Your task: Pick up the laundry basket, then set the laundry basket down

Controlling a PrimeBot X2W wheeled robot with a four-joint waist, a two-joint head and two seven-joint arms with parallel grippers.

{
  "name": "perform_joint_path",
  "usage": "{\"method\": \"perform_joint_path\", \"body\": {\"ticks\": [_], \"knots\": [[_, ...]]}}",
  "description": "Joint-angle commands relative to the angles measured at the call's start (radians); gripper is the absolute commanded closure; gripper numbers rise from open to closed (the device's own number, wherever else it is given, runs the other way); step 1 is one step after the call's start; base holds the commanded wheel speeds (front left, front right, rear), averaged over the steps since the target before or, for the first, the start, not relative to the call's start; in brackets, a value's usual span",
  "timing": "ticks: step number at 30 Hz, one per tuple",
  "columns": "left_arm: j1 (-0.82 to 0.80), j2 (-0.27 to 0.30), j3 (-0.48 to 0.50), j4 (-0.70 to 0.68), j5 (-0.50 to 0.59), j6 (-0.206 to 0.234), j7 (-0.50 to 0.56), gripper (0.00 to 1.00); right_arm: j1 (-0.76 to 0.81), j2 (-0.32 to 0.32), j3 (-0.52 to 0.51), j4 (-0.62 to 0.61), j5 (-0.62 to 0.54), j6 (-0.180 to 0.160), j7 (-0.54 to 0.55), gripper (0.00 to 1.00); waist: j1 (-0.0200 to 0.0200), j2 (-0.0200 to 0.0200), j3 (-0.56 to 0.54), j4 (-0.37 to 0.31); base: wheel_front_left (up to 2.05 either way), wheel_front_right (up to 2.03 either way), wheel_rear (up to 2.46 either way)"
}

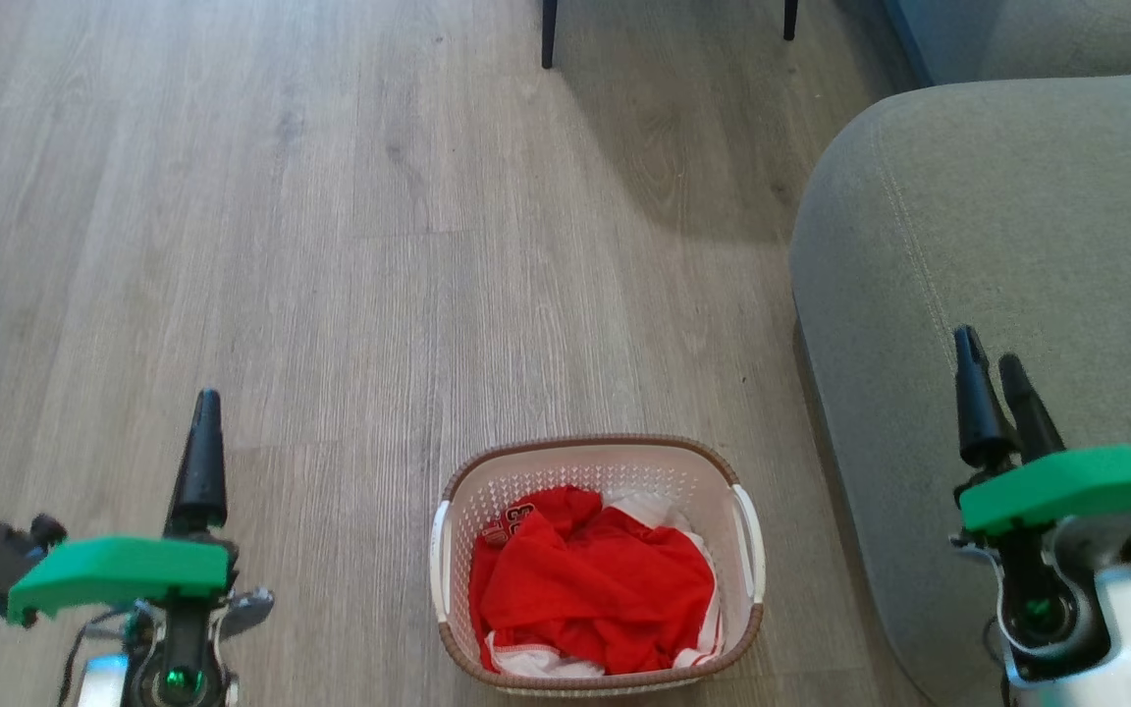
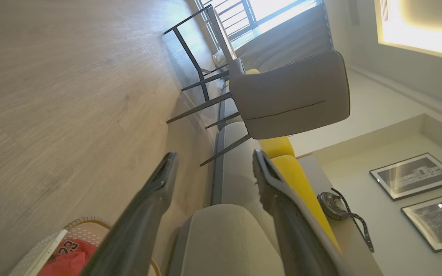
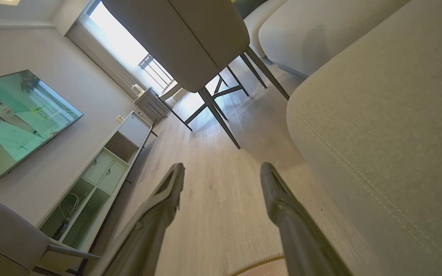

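The laundry basket is wholly in view at bottom centre; left tool and right tool stand apart, empty

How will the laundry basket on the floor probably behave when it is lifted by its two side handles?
The laundry basket is probably stiff: its perforated plastic walls keep their shape. It should be light for its size, since it holds only some red clothes. Lifted by one handle alone, it would likely tilt, and the soft load might slide.
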Motion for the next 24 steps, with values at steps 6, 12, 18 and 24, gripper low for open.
{"method": "perform_joint_path", "body": {"ticks": [6, 12, 18, 24], "knots": [[-0.077, 0.011, -0.004, -0.109, 0.173, 0.049, -0.024, 0.00, -0.086, -0.033, 0.036, -0.082, -0.118, 0.004, -0.027, 0.00, 0.0000, 0.0000, 0.008, 0.000, 0.00, 0.00, 0.00], [-0.091, 0.011, -0.068, -0.160, 0.338, 0.159, -0.041, 0.00, -0.100, -0.036, 0.057, -0.116, -0.211, 0.004, -0.045, 0.00, 0.0000, 0.0000, 0.013, 0.000, 0.00, 0.00, 0.00], [-0.099, 0.011, -0.143, -0.168, 0.453, 0.214, -0.056, 0.00, -0.106, -0.043, 0.078, -0.135, -0.284, 0.004, -0.059, 0.00, 0.0000, 0.0000, 0.015, 0.002, 0.00, 0.00, 0.00], [-0.106, 0.015, -0.228, -0.128, 0.607, 0.265, -0.073, 0.00, -0.101, -0.026, 0.073, -0.139, -0.343, 0.005, -0.077, 0.00, 0.0000, 0.0000, 0.011, 0.006, 0.00, 0.00, 0.00]]}}
